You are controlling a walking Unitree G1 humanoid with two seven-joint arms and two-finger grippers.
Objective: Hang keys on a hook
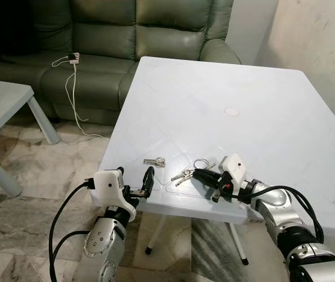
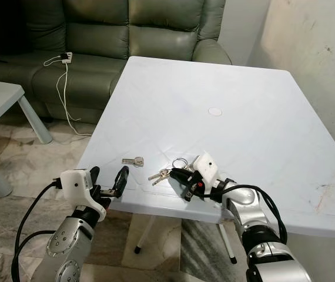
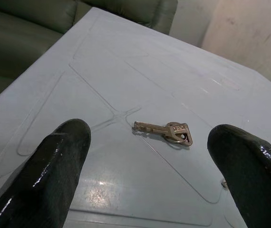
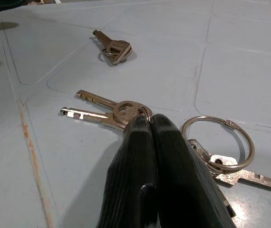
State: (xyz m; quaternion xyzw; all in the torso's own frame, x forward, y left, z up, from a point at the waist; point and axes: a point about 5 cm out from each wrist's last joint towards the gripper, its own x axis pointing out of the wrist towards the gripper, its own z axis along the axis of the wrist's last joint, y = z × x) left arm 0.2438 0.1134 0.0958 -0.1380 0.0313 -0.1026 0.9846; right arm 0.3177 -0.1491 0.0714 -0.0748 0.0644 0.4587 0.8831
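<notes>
A bunch of keys (image 4: 111, 111) lies on the white table (image 1: 214, 88) near its front edge, joined to a large split ring (image 4: 218, 142) with another key. My right gripper (image 4: 145, 122) rests low on the table, its fingers pressed together at the heads of the two keys, apparently shut on their small ring. A single brass key (image 3: 166, 130) lies apart, to the left (image 1: 154, 161). My left gripper (image 1: 135, 177) hovers at the table's front edge, open, with the single key ahead of its fingers (image 3: 62, 152).
A green sofa (image 1: 126, 35) stands behind the table, with a white charger and cable (image 1: 70, 76) trailing to the marble floor. A low white table (image 1: 3, 100) is at the left. A pale wall (image 1: 326, 47) rises at the right.
</notes>
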